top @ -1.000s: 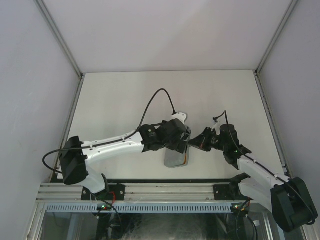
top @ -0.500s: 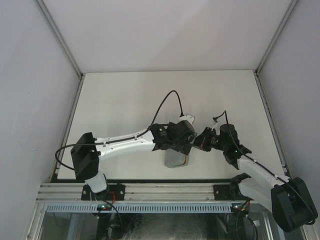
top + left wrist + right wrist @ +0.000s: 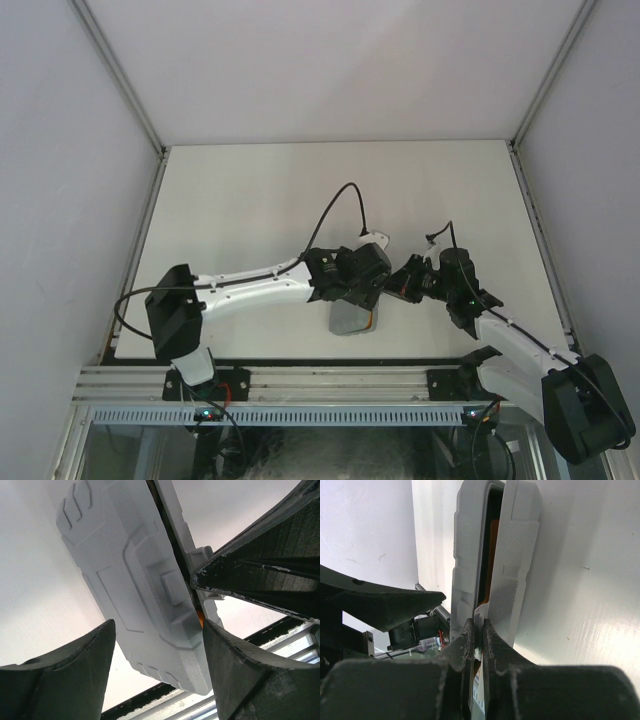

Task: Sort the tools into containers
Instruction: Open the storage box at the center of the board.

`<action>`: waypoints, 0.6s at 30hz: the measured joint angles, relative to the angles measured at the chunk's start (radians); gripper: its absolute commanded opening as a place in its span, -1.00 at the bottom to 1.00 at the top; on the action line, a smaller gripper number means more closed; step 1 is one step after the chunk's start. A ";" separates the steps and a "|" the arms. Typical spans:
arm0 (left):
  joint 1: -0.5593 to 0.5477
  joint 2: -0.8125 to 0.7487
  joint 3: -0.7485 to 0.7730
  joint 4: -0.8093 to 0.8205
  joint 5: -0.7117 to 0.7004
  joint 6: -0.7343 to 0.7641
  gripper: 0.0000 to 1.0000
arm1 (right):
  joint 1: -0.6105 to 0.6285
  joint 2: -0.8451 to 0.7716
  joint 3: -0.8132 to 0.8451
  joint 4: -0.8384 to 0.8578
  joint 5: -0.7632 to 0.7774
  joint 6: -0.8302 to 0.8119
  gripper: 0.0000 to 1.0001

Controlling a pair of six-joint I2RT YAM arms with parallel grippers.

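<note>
Tool case (image 3: 125,565) between open left claw (image 3: 156,627) fingers

The tool case (image 3: 352,318) is held above the table (image 3: 250,200) near its front edge, between the two arms. Its upper half is left slightly ajar over the lower half. The case is straddled from the left by the spread jaws of the left gripper (image 3: 156,630). A tab (image 3: 479,622) on its right edge is pinched by the right gripper (image 3: 479,630).
</note>
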 measured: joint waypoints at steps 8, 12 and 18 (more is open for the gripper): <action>0.000 0.029 -0.005 0.012 0.001 0.000 0.47 | 0.000 0.000 0.000 -0.006 0.001 -0.001 -1.00; -0.002 0.046 -0.004 0.025 0.005 -0.003 0.29 | 0.000 0.002 0.000 -0.026 0.008 -0.006 -1.00; -0.011 0.045 -0.005 0.027 -0.011 -0.005 0.14 | 0.000 -0.002 0.000 -0.033 0.018 -0.009 -1.00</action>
